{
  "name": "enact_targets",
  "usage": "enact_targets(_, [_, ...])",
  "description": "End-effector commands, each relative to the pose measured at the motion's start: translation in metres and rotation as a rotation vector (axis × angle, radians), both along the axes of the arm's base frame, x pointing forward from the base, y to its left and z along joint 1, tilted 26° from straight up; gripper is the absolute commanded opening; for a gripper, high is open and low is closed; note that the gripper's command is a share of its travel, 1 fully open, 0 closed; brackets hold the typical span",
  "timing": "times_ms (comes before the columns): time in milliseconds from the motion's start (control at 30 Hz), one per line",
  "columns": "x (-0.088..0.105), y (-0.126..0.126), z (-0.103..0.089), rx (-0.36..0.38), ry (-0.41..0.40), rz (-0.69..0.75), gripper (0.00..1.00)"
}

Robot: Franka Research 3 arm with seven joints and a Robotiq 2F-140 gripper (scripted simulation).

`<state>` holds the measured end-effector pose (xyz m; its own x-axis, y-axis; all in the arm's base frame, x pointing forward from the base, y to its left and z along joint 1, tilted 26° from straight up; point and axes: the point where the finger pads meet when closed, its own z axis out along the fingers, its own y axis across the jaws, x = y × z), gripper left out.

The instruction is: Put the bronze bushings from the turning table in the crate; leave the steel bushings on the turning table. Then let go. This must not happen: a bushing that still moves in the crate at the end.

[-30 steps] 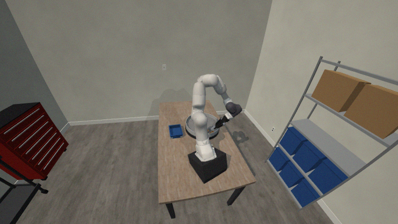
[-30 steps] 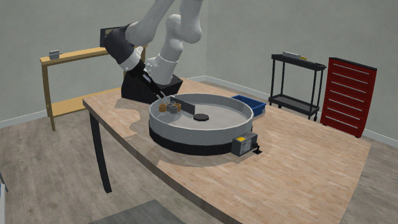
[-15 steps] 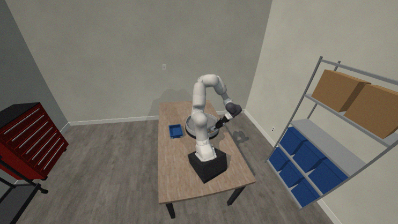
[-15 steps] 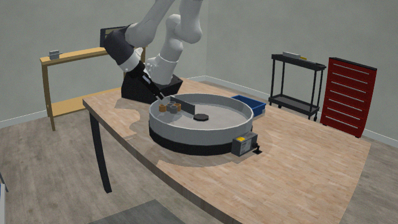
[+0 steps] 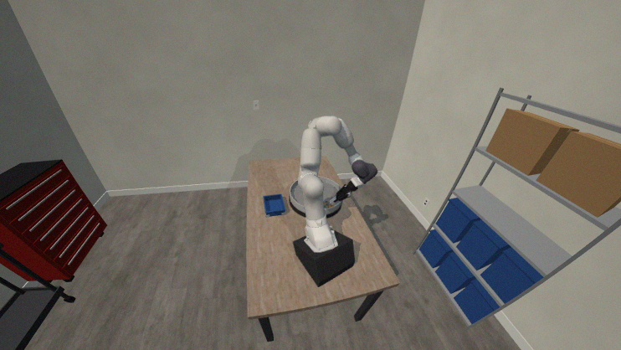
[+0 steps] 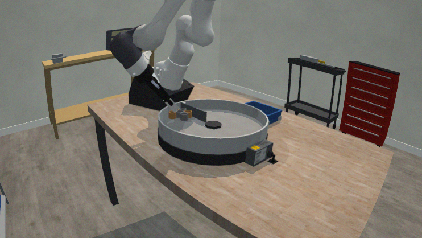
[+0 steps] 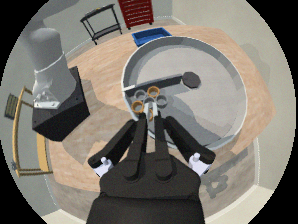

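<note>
My gripper point(image 5: 334, 200) point(image 6: 173, 105) point(image 7: 151, 108) is black. The crate point(image 5: 265, 206) point(image 6: 273, 115) point(image 7: 151, 36) is blue, the turning table point(image 5: 291, 202) point(image 6: 212, 145) point(image 7: 243, 105) grey and black, the desk point(image 5: 278, 278) point(image 6: 310, 177) point(image 7: 90, 65) brown-grained.
</note>
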<state>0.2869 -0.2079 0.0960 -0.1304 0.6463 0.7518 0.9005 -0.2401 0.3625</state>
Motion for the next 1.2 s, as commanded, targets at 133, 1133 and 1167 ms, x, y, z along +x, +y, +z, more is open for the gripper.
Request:
enact_targets(133, [0.0018,-0.0002,-0.0005,-0.003,-0.005,0.002,0.06])
enact_targets(1133, [0.0063,0.0012,-0.0104,-0.003,-0.005,0.002,0.06])
enact_targets(1167, [0.0063,0.0012,-0.0104,-0.003,-0.005,0.002,0.06])
